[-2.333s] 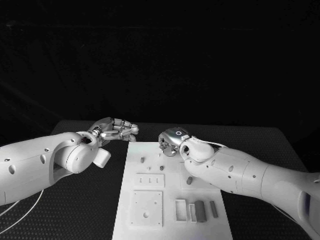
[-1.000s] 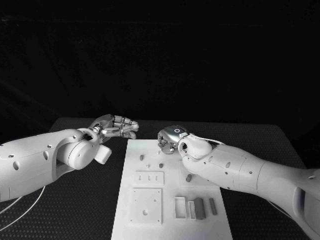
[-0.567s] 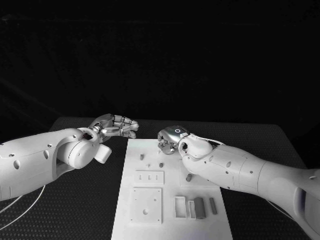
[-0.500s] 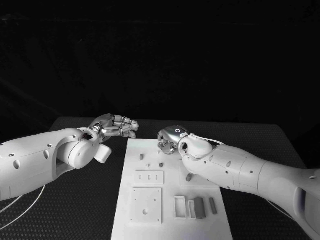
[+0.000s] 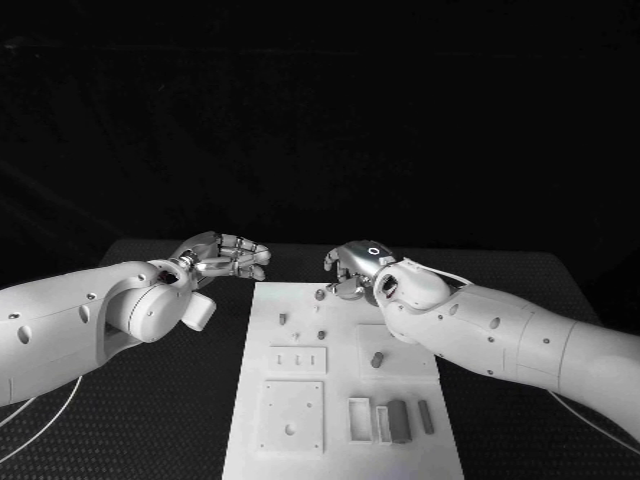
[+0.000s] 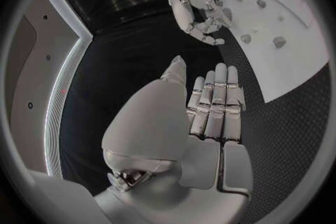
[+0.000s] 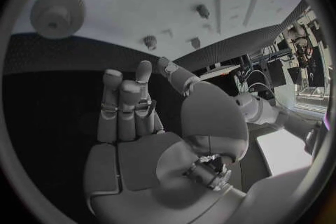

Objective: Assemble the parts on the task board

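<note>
Both hands hover empty at the far end of the white task board (image 5: 342, 385), left hand (image 5: 228, 258) just off its corner and right hand (image 5: 355, 270) above it, fingers loosely apart, seemingly poised to reach the small grey parts (image 5: 378, 359) standing on the board.

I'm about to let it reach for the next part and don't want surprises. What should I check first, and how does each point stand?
1. Left hand empty: ok, fingers straight, nothing in the palm.
2. Right hand empty: ok.
3. Left hand off the task board: ok, it is over the black table.
4. Gear on the board: ok; fully seated: cannot tell.
5. Grey bars at the board's near end free to reach: ok.
</note>
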Robot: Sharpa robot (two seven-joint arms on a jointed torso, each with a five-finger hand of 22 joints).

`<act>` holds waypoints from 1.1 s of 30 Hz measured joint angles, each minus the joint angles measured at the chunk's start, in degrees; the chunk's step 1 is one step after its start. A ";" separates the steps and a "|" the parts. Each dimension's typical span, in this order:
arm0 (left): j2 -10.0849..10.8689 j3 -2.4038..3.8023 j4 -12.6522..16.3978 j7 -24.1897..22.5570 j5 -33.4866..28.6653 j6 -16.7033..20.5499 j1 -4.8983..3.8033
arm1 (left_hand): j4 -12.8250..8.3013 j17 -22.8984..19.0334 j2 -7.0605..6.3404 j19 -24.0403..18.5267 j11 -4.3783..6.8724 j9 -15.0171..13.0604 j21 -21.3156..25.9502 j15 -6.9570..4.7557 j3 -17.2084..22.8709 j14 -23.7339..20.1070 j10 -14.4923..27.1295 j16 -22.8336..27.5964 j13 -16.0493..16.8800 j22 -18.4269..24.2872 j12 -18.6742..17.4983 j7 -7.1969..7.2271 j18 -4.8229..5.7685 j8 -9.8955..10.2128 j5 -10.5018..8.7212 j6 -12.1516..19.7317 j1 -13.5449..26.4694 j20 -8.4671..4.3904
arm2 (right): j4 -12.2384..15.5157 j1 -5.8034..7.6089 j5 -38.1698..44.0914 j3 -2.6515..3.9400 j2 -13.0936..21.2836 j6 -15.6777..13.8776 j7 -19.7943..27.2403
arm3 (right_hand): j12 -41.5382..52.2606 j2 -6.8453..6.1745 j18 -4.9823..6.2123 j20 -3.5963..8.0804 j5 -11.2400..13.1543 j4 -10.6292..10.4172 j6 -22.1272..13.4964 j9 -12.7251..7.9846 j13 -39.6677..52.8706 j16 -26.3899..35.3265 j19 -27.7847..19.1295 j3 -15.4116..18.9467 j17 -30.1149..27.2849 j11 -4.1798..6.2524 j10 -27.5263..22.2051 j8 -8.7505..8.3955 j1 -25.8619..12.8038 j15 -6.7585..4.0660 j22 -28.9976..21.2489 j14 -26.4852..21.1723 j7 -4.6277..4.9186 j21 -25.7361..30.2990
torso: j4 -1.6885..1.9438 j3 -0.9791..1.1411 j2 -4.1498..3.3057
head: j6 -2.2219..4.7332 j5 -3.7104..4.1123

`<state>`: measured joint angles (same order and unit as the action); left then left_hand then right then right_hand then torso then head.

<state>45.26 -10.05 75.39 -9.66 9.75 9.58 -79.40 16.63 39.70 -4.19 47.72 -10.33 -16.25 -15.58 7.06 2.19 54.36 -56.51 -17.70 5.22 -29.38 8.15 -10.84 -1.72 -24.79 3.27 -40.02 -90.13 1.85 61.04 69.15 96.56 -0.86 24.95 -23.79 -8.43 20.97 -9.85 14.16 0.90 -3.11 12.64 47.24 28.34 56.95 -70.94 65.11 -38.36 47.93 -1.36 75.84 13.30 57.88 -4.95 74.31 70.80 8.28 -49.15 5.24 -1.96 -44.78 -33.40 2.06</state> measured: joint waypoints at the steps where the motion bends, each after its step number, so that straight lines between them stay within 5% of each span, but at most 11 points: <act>1: 0.08 0.00 0.01 -0.01 0.00 0.06 0.00 | 0.00 0.00 0.00 0.02 0.00 0.00 0.00 0.00 0.00 0.00 0.00 0.00 0.00 0.00 0.00 0.00 0.00 0.00 0.00 0.00 0.00 -0.02 | 0.96 0.56 -0.18 0.44 1.01 0.04 -0.07 | 0.00 -0.23 0.00 0.00 0.00 -0.10 0.00 -0.03 0.01 0.00 0.00 -0.08 -0.02 0.00 0.00 0.00 -0.21 0.00 0.00 -0.01 0.00 0.11 | -0.07 0.01 0.02 | 0.07 -0.01; 4: 0.19 -0.01 0.03 -0.01 0.00 0.30 0.00 | 0.00 0.14 0.00 0.21 0.00 0.00 0.00 -0.22 0.00 0.22 0.00 0.00 0.00 0.00 0.00 0.00 0.06 0.08 0.00 0.00 0.00 -0.21 | 2.89 1.55 -0.56 1.08 3.88 0.51 -0.30 | -0.19 -1.54 0.00 -0.01 0.00 -0.61 -0.02 -0.08 0.12 0.00 -0.01 -0.04 -0.03 -0.20 -0.20 -0.32 -0.21 0.27 0.00 -0.27 0.02 0.23 | -0.35 0.03 0.12 | 0.30 -0.05; 10: 0.39 -0.01 -0.20 0.04 0.00 0.52 0.00 | 0.00 0.17 0.00 0.21 -0.20 0.00 0.00 -0.21 0.00 0.21 -0.20 0.00 0.00 0.00 0.00 0.00 0.07 0.22 0.00 0.00 0.00 -0.21 | 4.68 2.87 -1.34 1.12 8.14 4.04 -0.76 | -0.34 -4.70 0.00 -0.73 0.00 -2.54 -1.62 -0.48 0.57 0.23 -0.73 -0.31 -0.14 -0.79 -0.82 -0.98 -1.11 0.82 0.00 -1.22 0.50 0.89 | -1.10 0.08 0.40 | 0.46 -0.27; 12: 0.41 -0.02 -0.27 0.05 0.01 0.60 0.00 | 0.00 0.23 0.00 0.21 -0.20 0.00 0.00 -0.22 0.00 0.21 -0.20 0.00 0.00 0.00 0.00 0.00 0.08 0.22 0.00 0.00 0.00 -0.21 | 4.91 3.02 -1.63 1.12 9.21 5.69 -0.76 | 1.43 -5.26 0.00 -0.82 0.00 -3.21 -2.83 -0.65 2.86 -1.45 -0.82 0.06 0.91 -0.35 -0.58 -1.46 -0.98 0.50 0.35 -1.45 -0.09 0.69 | -1.35 0.10 0.52 | 0.47 -0.36; 17: 0.36 -0.03 -0.29 0.05 0.01 0.62 0.00 | 0.00 0.23 0.00 0.21 -0.20 0.00 0.00 -0.21 0.00 0.21 -0.20 0.00 0.01 -0.01 0.00 0.00 0.08 0.22 0.00 0.00 0.00 -0.21 | 3.88 3.04 -2.21 1.09 10.25 8.44 -0.71 | 10.28 -5.92 0.16 -0.79 0.00 -3.63 -3.63 -0.62 11.87 -8.44 -0.79 1.00 5.25 0.48 -1.32 -1.46 -0.32 -0.32 0.64 -1.93 -0.69 -1.01 | -1.74 0.18 0.69 | 0.49 -0.57; 22: 0.25 -0.06 -0.57 0.05 0.02 0.60 0.00 | 0.00 0.22 0.00 0.21 -0.10 0.00 0.00 -0.21 0.00 0.21 -0.30 0.11 0.01 -0.01 0.00 0.00 0.09 0.22 0.00 0.00 0.00 -0.21 | 2.49 3.03 -2.85 1.02 10.03 10.36 -0.57 | 26.63 -5.51 0.18 0.19 0.00 -3.32 -3.79 -0.03 17.96 -13.83 0.29 1.44 10.70 0.20 -4.16 -0.44 0.54 -0.03 0.64 -1.00 -0.68 -3.73 | -1.87 0.29 0.71 | 0.51 -0.50; 33: -0.46 -0.08 -1.16 0.05 0.02 0.49 0.00 | 0.00 0.28 0.00 0.21 0.00 0.00 0.22 -0.21 0.00 0.21 -0.40 0.22 0.01 -0.01 0.00 0.00 0.10 0.22 0.00 0.00 0.00 -0.21 | -2.67 1.20 -2.59 -0.56 6.58 11.86 0.24 | 40.10 -4.93 -0.88 1.51 0.00 -3.39 -3.47 0.38 18.01 -16.25 1.84 1.03 16.71 -0.18 -3.99 0.51 1.12 0.44 0.63 4.24 -0.38 -5.78 | -1.79 0.29 0.66 | 0.34 -0.25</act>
<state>44.80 -10.13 74.24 -9.61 9.77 10.07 -79.40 16.63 39.98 -4.19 47.92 -10.33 -16.26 -15.36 6.85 2.19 54.57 -56.91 -17.48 5.23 -29.39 8.15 -10.84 -1.62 -24.57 3.27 -40.02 -90.13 1.64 58.37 70.35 93.98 -1.43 31.53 -11.93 -8.19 61.07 -14.77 13.28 2.40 -3.11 9.25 43.77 28.72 74.96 -87.19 66.94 -37.33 64.64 -1.54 71.85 13.81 59.00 -4.51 74.95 75.05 7.90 -54.93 3.45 -1.68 -44.12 -33.06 1.81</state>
